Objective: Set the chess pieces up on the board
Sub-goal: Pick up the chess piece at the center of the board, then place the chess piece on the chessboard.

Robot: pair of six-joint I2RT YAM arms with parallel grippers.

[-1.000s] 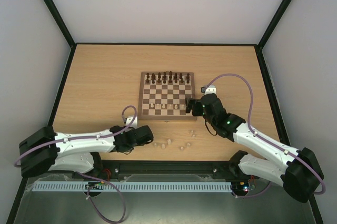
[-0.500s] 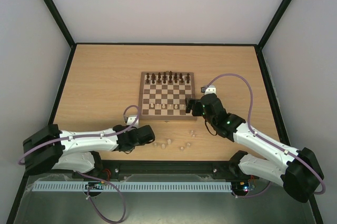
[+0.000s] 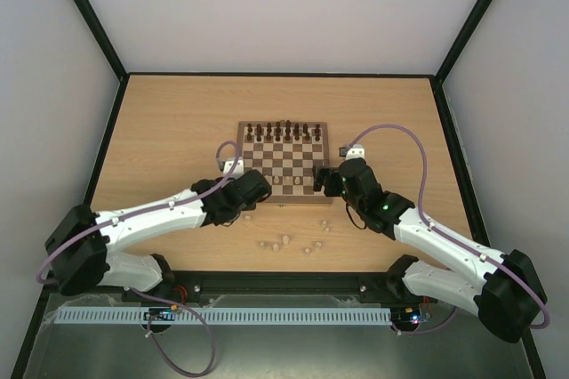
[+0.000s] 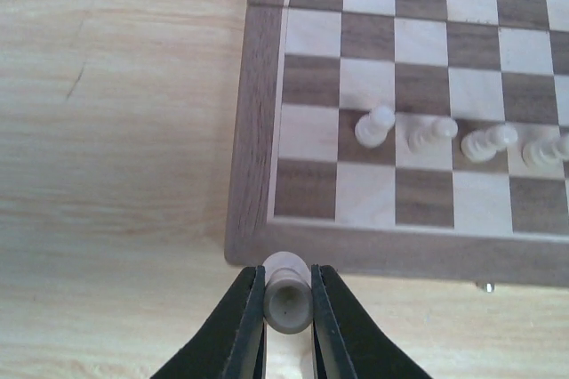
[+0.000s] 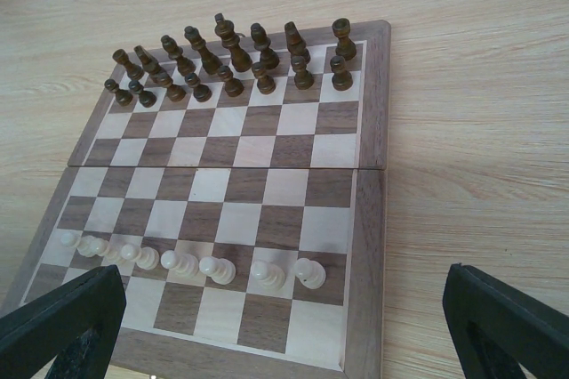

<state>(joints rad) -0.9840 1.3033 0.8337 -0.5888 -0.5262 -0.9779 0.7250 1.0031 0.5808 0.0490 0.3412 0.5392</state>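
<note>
Left wrist shows left hand point(image 4: 286, 276) pinching a pale piece point(image 4: 286, 304), unseen overhead; right hand point(image 3: 327, 181) spread.

We find the left arm point(image 3: 151, 217) stretched low from its base at the near left, running forward and to the right. Its wrist is angled downward. We read the left end effector point(image 4: 286, 283) as closed on a pale piece point(image 4: 286, 301), with one finger pressed against each side and the tips nearly parallel. The right arm point(image 3: 436, 241) reaches from the near-right base forward and to the left, its forearm low. We find the right end effector point(image 3: 326, 181) with jaws spread wide. In the wrist view its fingers point(image 5: 64, 324) stand at opposite lower corners, gripping nothing.
</note>
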